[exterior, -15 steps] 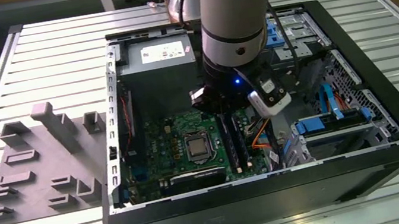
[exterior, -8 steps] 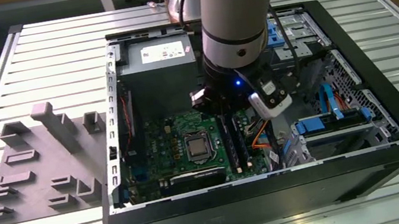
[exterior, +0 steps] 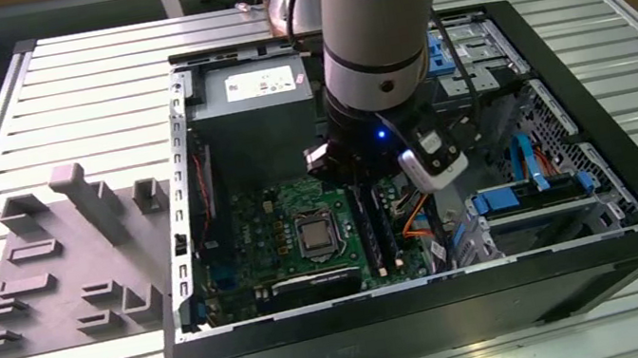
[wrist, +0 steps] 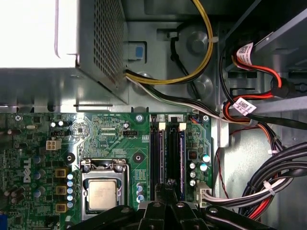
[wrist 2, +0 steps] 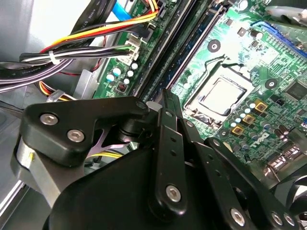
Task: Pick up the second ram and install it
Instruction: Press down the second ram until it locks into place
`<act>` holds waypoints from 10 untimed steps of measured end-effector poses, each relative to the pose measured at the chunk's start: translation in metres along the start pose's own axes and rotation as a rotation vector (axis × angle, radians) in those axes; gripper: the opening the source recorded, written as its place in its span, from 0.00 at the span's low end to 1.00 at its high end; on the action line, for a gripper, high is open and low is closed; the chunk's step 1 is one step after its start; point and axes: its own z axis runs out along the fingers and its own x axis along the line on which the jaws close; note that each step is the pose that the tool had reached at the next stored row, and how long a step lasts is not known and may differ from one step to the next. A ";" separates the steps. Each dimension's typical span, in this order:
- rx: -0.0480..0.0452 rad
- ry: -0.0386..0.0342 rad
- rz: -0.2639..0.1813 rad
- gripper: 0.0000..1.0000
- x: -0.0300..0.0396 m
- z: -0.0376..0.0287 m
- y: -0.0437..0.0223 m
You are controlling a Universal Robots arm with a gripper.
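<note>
The grey and pale-blue jointed robot arm (exterior: 370, 27) comes down from twelve o'clock in the exterior view, standing nearly upright, its black wrist section (exterior: 367, 141) showing a small blue light. A white, black-banded camera unit (exterior: 433, 161) hangs off the wrist toward four o'clock. The black metal linkage gripper (wrist: 169, 189) points straight down; in both wrist views its bolted link bars converge and the jaws are drawn together to a narrow tip (wrist 2: 168, 103).
</note>
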 end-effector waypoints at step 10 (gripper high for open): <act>0.0000 0.0000 0.000 0.11 0.0000 -0.0001 -0.0031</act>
